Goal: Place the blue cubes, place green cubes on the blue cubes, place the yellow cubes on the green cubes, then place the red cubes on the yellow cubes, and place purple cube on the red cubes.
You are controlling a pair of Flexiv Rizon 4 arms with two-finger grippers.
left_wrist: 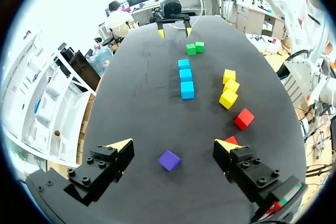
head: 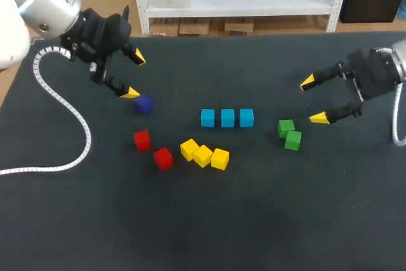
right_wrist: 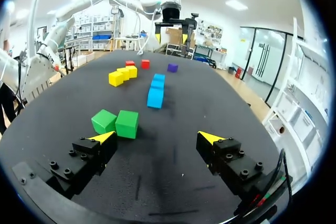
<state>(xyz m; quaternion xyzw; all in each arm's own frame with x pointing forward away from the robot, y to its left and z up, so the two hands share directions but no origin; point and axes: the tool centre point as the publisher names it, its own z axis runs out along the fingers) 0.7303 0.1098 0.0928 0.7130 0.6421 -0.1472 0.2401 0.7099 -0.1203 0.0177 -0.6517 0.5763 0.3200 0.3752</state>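
Three blue cubes [head: 227,117] stand in a row at mid-table. Two green cubes [head: 289,134] touch each other to their right. Three yellow cubes [head: 203,155] lie in a line in front of the blue row, and two red cubes [head: 142,140] [head: 163,158] lie left of them. A purple cube [head: 143,104] sits at the left. My left gripper [head: 134,75] hovers open just above and behind it; the purple cube [left_wrist: 169,160] lies below and just ahead of its fingertips, untouched. My right gripper [head: 313,99] is open, right of the green cubes [right_wrist: 116,123], which lie ahead of one finger.
A white coiled cable [head: 70,115] loops over the black table [head: 254,220] at the left, from my left arm toward the edge. The table's far edge runs just behind both grippers.
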